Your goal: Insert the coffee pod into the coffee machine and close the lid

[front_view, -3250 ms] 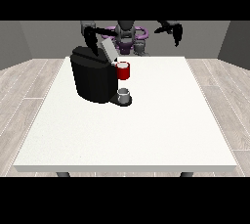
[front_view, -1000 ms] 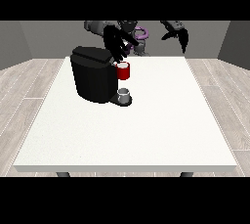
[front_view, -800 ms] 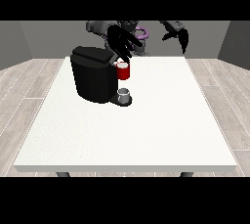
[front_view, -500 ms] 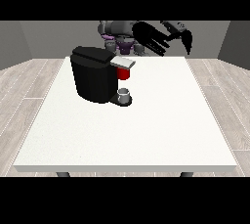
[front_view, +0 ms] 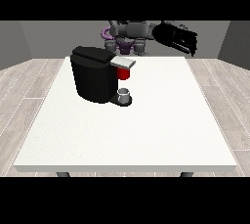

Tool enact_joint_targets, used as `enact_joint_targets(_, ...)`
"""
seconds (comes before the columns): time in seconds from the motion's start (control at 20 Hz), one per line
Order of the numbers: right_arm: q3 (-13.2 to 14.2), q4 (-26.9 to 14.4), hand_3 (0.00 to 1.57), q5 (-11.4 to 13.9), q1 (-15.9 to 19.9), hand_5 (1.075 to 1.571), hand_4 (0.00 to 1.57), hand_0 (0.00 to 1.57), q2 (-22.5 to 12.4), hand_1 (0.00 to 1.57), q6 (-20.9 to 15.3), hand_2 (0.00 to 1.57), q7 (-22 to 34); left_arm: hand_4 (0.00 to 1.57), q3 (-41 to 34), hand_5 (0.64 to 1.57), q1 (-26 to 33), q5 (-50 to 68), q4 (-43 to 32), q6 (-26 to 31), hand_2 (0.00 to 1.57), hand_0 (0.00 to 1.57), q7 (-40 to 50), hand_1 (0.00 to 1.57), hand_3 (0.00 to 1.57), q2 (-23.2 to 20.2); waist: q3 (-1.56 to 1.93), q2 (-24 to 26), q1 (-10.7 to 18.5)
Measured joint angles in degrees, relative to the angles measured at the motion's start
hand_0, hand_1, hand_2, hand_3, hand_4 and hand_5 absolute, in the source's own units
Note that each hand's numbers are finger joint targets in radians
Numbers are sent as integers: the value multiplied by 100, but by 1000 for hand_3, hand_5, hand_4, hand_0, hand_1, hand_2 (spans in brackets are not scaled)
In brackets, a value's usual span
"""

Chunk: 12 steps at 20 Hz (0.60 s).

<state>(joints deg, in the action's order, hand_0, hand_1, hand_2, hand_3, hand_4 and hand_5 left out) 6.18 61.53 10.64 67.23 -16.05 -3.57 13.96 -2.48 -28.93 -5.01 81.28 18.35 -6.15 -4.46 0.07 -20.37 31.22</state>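
The black coffee machine point(front_view: 95, 78) stands on the white table point(front_view: 146, 130), left of the middle. Its grey lid point(front_view: 123, 62) lies flat and low over a red thing at the machine point(front_view: 124, 74). A small grey thing point(front_view: 125, 94) sits on the machine's base, under the red thing. Both hands are up at the view's right, above the table's far edge and apart from the machine. They overlap as one black mass. The nearer hand point(front_view: 172, 36) has straight fingers point(front_view: 189, 45) pointing right and slightly down and holds nothing. The other hand is mostly hidden behind it.
The robot's torso point(front_view: 130, 33) stands behind the table's far edge, with a purple part point(front_view: 105, 34) beside it. Grey walls and a wooden floor point(front_view: 29, 81) surround the table.
The hand that hung over the machine has swung away to the view's right and now overlaps the other hand. The machine's lid, raised before, has come down flat.
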Motion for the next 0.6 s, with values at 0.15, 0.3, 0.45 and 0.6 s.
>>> enact_joint_targets(0.15, 35, -183, 0, -62, 164, 1571, 0, 0, 34, 0, 74, 0, -238, 349, -23, 1571, 67, 0, 21, -10, 0, 0, -35, 0, 0, -24, -6, -35, -83)
enact_joint_targets(0.3, -65, -214, 0, -103, 68, 1571, 0, 0, 280, 0, 101, 0, -524, 322, -104, 1571, 209, 83, 2, 29, 0, 0, -19, 0, 0, -67, -6, 138, -264)
enact_joint_targets(0.45, -303, -142, 0, -88, -155, 1571, 181, 0, 700, 0, 65, 0, -804, 258, -211, 1571, 367, 134, -86, 59, 0, 0, -63, 0, 0, -151, -8, 357, -499)
enact_joint_targets(0.6, -542, -52, 0, -115, -553, 1571, 259, 0, 1108, 0, 49, 0, -1130, 266, -274, 1571, 623, 141, -157, -20, 0, 0, -105, 0, 0, -118, -8, 637, -823)
